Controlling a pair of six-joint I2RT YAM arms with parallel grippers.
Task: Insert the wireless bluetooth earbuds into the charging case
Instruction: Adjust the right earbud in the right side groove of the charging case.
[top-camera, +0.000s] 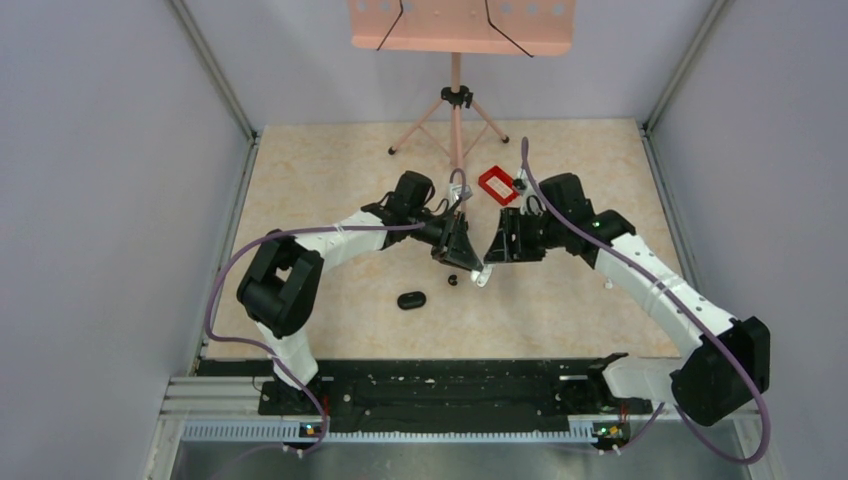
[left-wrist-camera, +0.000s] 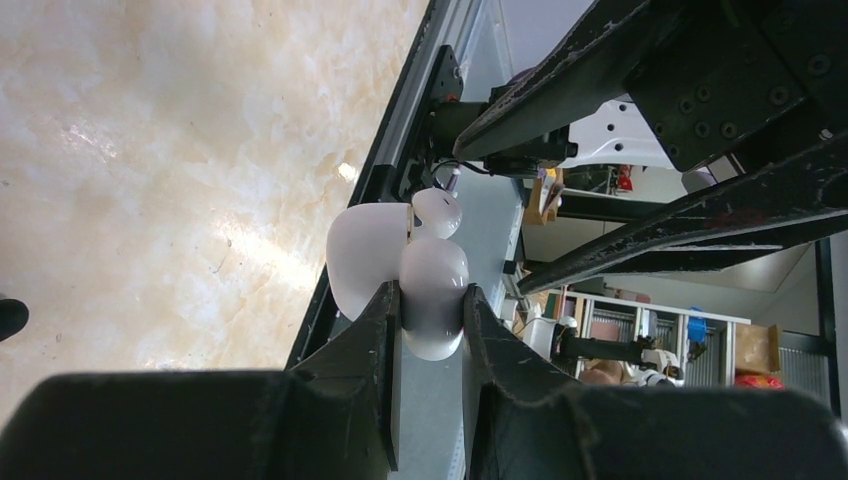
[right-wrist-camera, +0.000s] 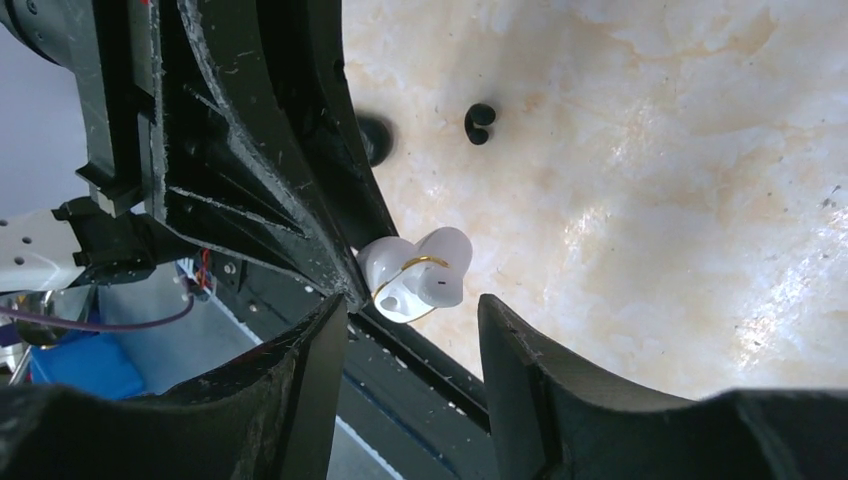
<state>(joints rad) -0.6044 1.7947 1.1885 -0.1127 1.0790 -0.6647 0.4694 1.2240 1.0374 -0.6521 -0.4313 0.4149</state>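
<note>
The black oval charging case (top-camera: 410, 300) lies on the table in front of both grippers. A tiny black earbud (top-camera: 452, 279) lies loose to its right and also shows in the right wrist view (right-wrist-camera: 480, 122); there the case (right-wrist-camera: 375, 140) is partly hidden behind the left gripper's fingers. My left gripper (top-camera: 476, 270) is shut on a small white hinged object (left-wrist-camera: 432, 290) with a gold rim (right-wrist-camera: 420, 275), which hangs open above the table. My right gripper (right-wrist-camera: 412, 310) is open, its jaws spread just short of that white object and holding nothing.
A red rectangular frame (top-camera: 496, 185) lies on the table behind the grippers. A pink music stand (top-camera: 457, 100) rises at the back. The right arm's fingers (left-wrist-camera: 700, 100) cross the left wrist view. Grey walls enclose the table on three sides.
</note>
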